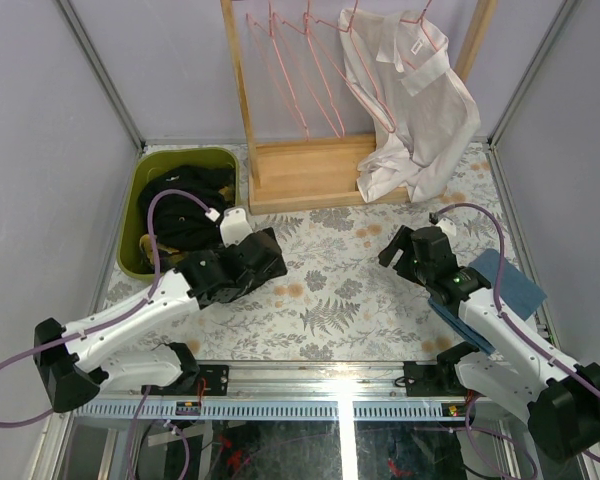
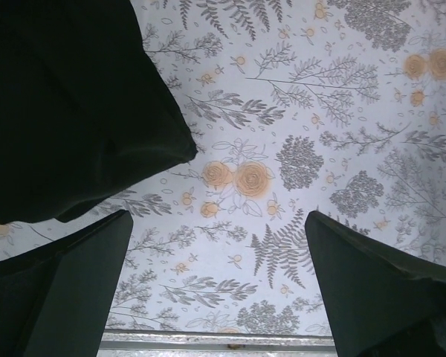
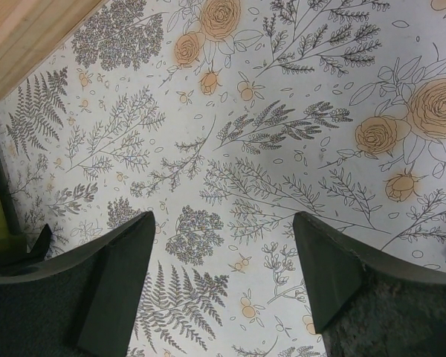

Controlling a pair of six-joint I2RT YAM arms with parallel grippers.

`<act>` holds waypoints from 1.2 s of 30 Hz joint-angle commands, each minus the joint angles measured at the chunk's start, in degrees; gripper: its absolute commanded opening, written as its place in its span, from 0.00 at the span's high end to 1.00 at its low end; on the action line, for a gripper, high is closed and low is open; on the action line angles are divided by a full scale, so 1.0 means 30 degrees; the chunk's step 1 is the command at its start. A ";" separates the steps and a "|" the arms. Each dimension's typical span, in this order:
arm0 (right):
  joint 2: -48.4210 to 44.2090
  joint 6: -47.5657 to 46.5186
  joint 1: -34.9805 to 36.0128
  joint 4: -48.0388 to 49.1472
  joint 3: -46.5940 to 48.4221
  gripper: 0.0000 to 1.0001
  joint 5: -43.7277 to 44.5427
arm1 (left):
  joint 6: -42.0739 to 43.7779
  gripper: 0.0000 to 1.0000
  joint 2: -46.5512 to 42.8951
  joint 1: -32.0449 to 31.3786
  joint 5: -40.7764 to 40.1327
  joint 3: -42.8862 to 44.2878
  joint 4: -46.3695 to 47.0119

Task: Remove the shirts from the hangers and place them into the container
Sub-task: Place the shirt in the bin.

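Floral tablecloth (image 1: pixel 330 290) covers the whole work surface, grey walls around it. Left gripper (image 1: pixel 268 256) hangs low over the cloth, jaws wide apart, nothing between them. Left wrist view confirms it: left gripper (image 2: pixel 217 223) shows only printed flowers in the gap. Container (image 1: pixel 138 190) sits just to the left of the left gripper and slightly beyond it, near but not touching as far as I can tell. Black shirts (image 1: pixel 185 200) are bunched inside the container, off their hangers. Right gripper (image 1: pixel 400 252) is also low over the table, jaws apart and empty. Right wrist view shows the same: right gripper (image 3: pixel 223 223) with bare cloth between the fingers.

Wooden rack (image 1: pixel 300 170) stands beyond both grippers at the far edge. White shirt (image 1: pixel 420 110) is on a hanger there, ahead of the right gripper and well apart from it, its tail draped onto the rack base. Empty hangers (image 1: pixel 290 70) hang beside the shirt, ahead of and well above the left gripper. Blue cloth (image 1: pixel 510 285) lies behind the right gripper, partly under that arm.
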 commanded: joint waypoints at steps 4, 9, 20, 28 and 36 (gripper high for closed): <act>0.0269 0.0251 0.0069 0.0698 0.0564 0.18 -0.0129 | -0.4401 0.00 0.0714 -0.1988 -0.2199 -0.1211 0.0223; 0.0538 0.0185 0.0082 0.0821 0.0679 0.18 -0.0187 | -0.8572 0.00 0.1966 -0.2480 -0.3188 -0.1904 -0.1409; 0.0420 0.0219 0.0096 0.0464 0.0577 0.18 -0.0049 | -1.7140 0.00 0.6053 -0.2543 -0.6830 -0.0858 -0.8270; 0.0370 0.0039 0.0075 0.0408 0.0679 0.18 -0.0012 | -1.6346 0.02 0.8531 -0.2426 -1.0148 0.0111 -0.9019; 0.0414 0.0133 0.0068 0.0320 0.0629 0.18 -0.0128 | -1.4306 0.35 0.9031 -0.2127 -0.9696 -0.0507 -0.7104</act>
